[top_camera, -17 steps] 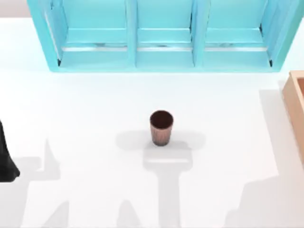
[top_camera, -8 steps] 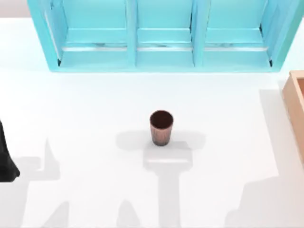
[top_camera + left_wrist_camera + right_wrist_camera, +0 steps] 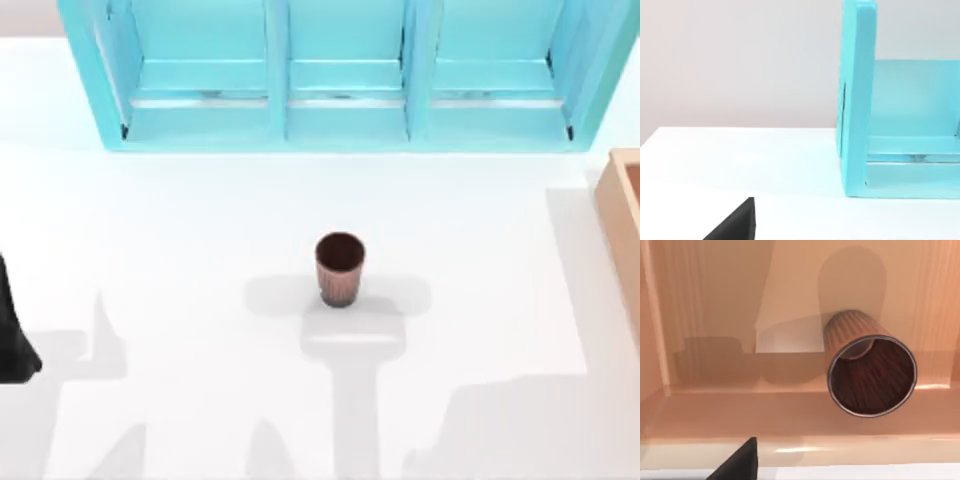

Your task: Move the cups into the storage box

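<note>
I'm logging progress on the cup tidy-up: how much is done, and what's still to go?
About half. One cup already sits inside the storage box, seen from the right wrist camera above it. Nothing looks to be in hand right now. The other cup stands upright mid-table, untouched, well left of the box at the table's right edge. The left arm is parked at the left edge. That cup remains to be carried over.
</note>
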Controlling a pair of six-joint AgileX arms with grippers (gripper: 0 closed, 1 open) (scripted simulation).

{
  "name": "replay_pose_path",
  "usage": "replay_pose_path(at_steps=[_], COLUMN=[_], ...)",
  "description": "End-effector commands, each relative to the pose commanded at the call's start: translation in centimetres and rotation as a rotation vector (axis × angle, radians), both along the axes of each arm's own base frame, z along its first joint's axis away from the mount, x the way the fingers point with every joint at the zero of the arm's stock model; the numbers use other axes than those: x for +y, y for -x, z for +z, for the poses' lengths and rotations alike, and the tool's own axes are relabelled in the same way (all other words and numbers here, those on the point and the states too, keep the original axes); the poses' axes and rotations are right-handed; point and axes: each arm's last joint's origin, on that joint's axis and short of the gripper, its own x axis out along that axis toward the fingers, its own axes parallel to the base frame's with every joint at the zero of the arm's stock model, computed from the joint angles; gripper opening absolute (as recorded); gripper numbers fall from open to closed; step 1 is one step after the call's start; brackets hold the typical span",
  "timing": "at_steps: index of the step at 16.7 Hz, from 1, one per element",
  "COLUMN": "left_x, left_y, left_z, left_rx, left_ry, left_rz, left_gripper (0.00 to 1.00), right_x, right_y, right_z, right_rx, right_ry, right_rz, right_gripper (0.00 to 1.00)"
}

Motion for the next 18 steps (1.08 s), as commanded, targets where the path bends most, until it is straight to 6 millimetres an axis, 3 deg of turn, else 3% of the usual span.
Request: replay_pose_path(at_steps=[5,12,15,18], left_x=[0.0,0.0,0.0,0.0], left_y=[0.0,0.0,0.0,0.0], left_z=[0.0,0.0,0.0,0.0], left_rx=[0.0,0.0,0.0,0.0], left_ry=[0.0,0.0,0.0,0.0], left_rz=[0.0,0.0,0.0,0.0], left_gripper=[1.0,1.0,1.0,1.0], right_x=[0.2,0.5,1.9,5.7], right_y=[0.5,0.1,-2.9,-8.1], right_z=[4.6,4.9,5.2,5.3], right_rx=[-0.007,-0.006,0.01,0.012], right_ry=[0.003,0.005,0.014,0.028], right_rz=[0.0,0.002,0.003,0.003], right_gripper=[1.0,1.0,1.0,1.0])
